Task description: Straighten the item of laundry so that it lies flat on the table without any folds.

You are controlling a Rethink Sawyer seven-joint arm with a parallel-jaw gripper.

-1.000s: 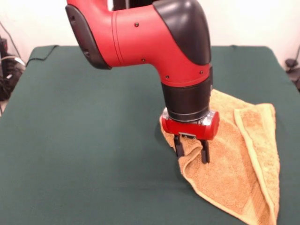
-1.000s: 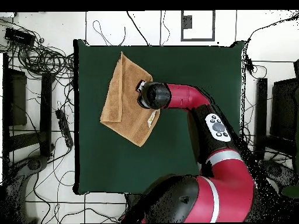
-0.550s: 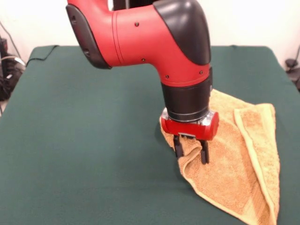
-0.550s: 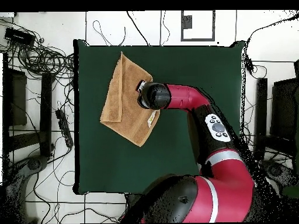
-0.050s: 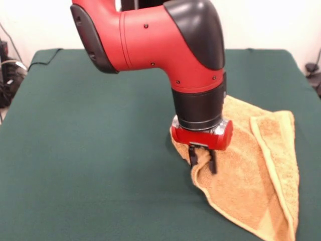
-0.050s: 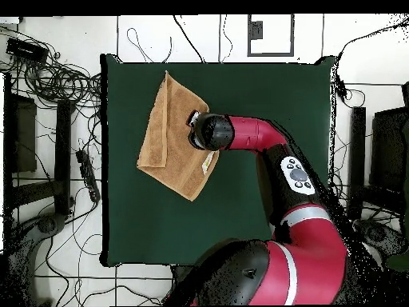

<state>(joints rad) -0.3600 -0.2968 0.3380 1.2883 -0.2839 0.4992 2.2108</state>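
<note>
Pincer (image 5: 202,160) is partly closed around a raised fold at the towel's (image 5: 261,170) edge, fabric bunched btwn the fingers. Towel's still folded over w/ a flap on top, sitting toward one side of the green tabletop (image 5: 90,150), near its edge.

Front cam low, close; overhead straight down, far; both share table (image 5: 90,150).

Sawyer's arm (image 5: 150,40) is rocking glossy red shells dotted with small dark screws, a black elbow cap and a black wrist cylinder above a silver ring. The gripper (image 5: 201,159) is showing a red body and short black fingers (image 5: 193,156).
</note>
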